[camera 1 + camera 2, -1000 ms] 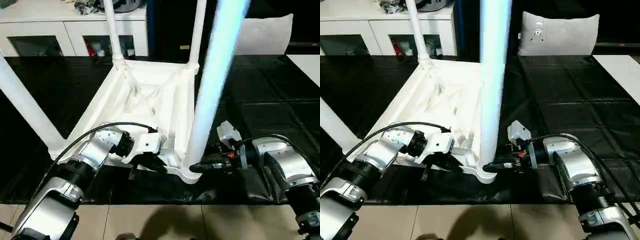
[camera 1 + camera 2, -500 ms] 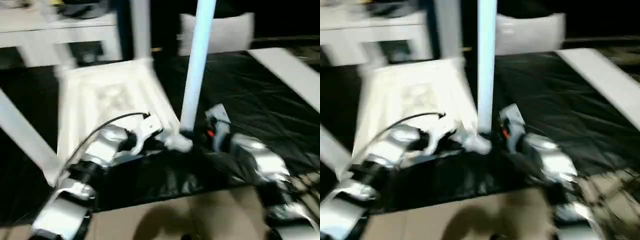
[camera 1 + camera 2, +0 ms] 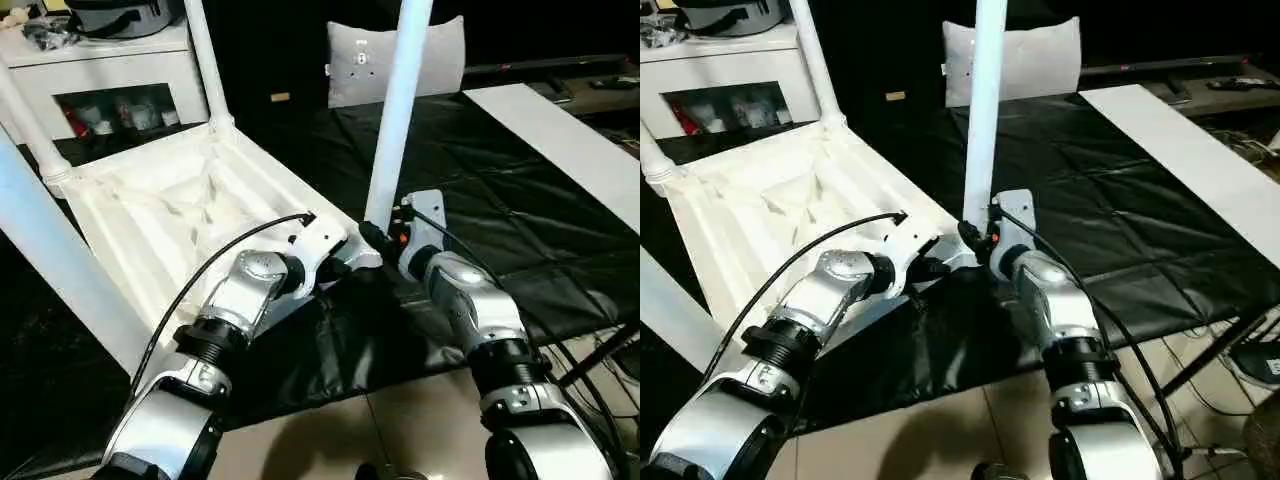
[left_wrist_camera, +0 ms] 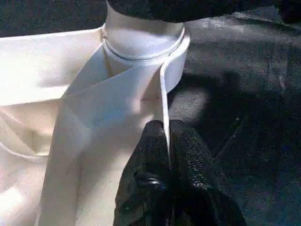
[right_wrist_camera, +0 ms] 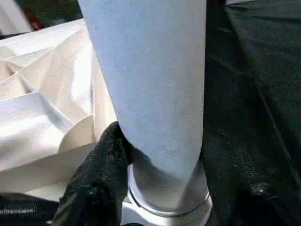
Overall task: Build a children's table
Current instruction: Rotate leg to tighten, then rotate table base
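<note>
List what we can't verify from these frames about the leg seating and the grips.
- Near leg: upper end cut off by the top edge in both eye views.
- Seating depth in the corner socket: hidden inside the collar.
- Right gripper: far finger lost in dark behind the leg, right wrist view.
- Tabletop: near-left corner hidden by the close leg.
- Cabinet contents: too small.

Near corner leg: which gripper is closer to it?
Right. The right gripper clasps the near corner leg at its base; the left gripper pinches the tabletop's rim beside its socket.
</note>
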